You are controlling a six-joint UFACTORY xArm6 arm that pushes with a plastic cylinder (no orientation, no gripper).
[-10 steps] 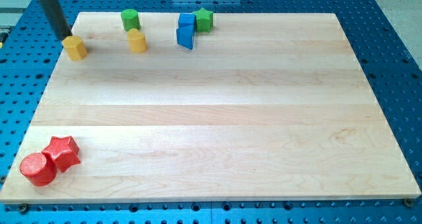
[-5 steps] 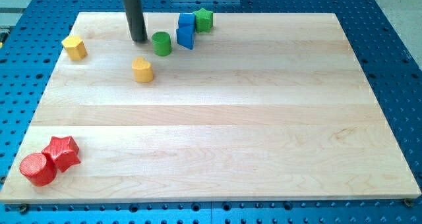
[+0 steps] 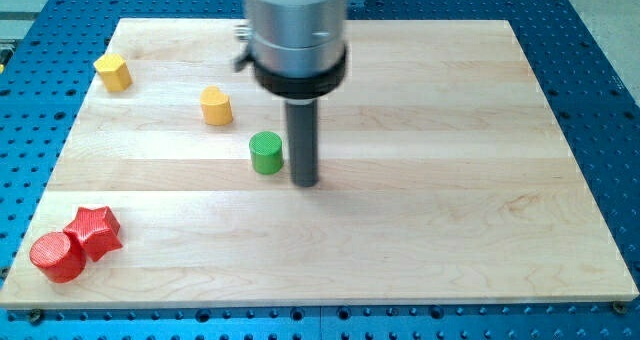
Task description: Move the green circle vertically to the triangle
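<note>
The green circle (image 3: 266,152) is a short green cylinder left of the board's middle. My tip (image 3: 305,183) rests on the board just right of it and slightly lower, a small gap apart. The rod rises into a wide grey metal arm body (image 3: 296,30) that covers the top centre. The blue triangle and the other blocks that stood at the top centre are hidden behind the arm.
A yellow heart-shaped block (image 3: 216,106) lies up-left of the green circle. A yellow block (image 3: 113,72) sits near the top left. A red star (image 3: 94,231) and a red cylinder (image 3: 57,257) touch at the bottom left corner of the wooden board (image 3: 450,180).
The green circle has moved down from near the blue blocks to left of the middle. The tip went from its left to its right and lower. The arm now hides the blue and green blocks at the top.
</note>
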